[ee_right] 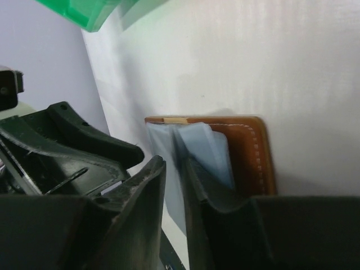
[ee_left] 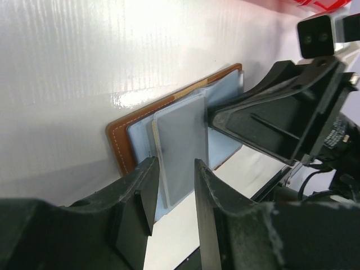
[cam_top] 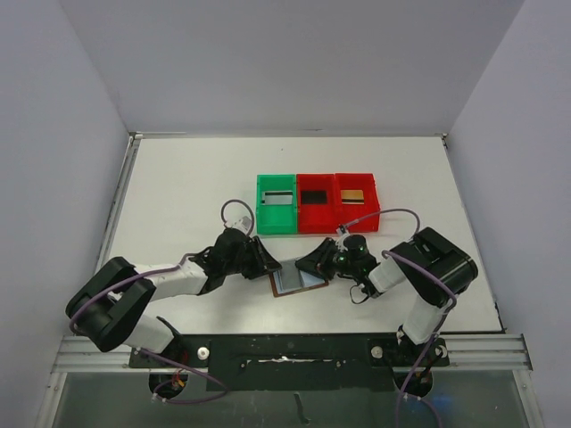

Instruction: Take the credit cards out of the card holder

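The card holder [cam_top: 299, 281] lies open on the table [cam_top: 178, 196], its grey panel in front of the narrow jaws of the left gripper [ee_left: 173, 169]. That gripper is partly open, and the right gripper [ee_right: 173, 166] is slightly open, though we cannot tell whether it is moving.

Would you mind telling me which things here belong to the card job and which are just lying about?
In the job: card holder, its grey panel, left claw, right claw.
Lying about: green bin, middle red bin, right red bin.
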